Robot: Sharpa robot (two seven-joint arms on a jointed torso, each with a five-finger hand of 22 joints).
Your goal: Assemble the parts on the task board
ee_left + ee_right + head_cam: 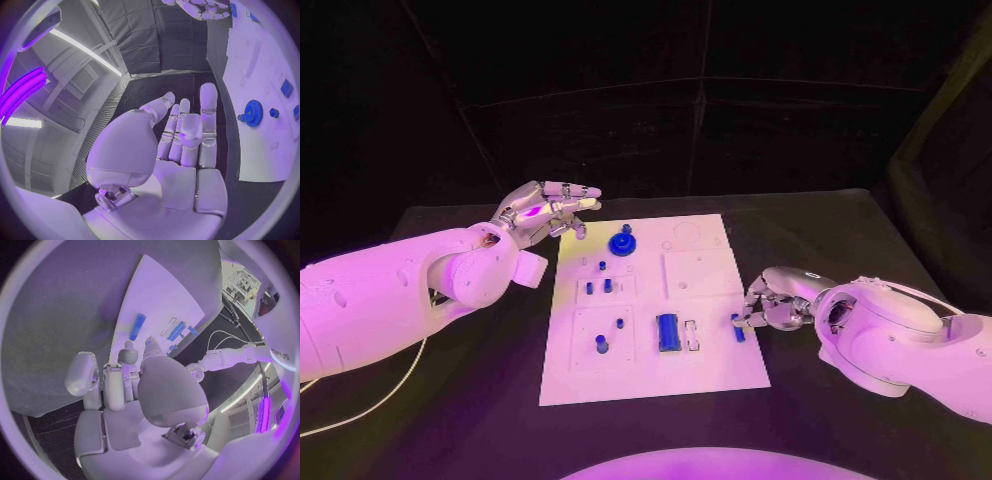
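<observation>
The board (pixel 697 290) lies flat in the middle of the black counter (pixel 473 400), long side running away from the robot. On it sit several blue parts: a gear (pixel 623 243) near the far left corner, a pair of small pegs (pixel 599 287) below it, another small peg (pixel 602 345) in a recess nearer the robot, and a long block (pixel 668 333) lying roughly mid-board. A short blue pin (pixel 737 328) lies close to the board's right edge.

The left hand (pixel 545 211) hangs over the counter just off the board's far left corner, near the gear but apart from it. One of its fingers (pixel 208 107) is bent in toward the palm and the others are nearly straight, holding nothing (the wrist view shows a bare palm).

The right hand (pixel 776 305) is low at the board's right edge, just beside the pin. Its fingers (pixel 128 356) are curled inward; whether they touch or pinch the pin cannot be told. In the right wrist view the block (pixel 137 326) lies on the board beyond the fingertips, well apart from them.
</observation>
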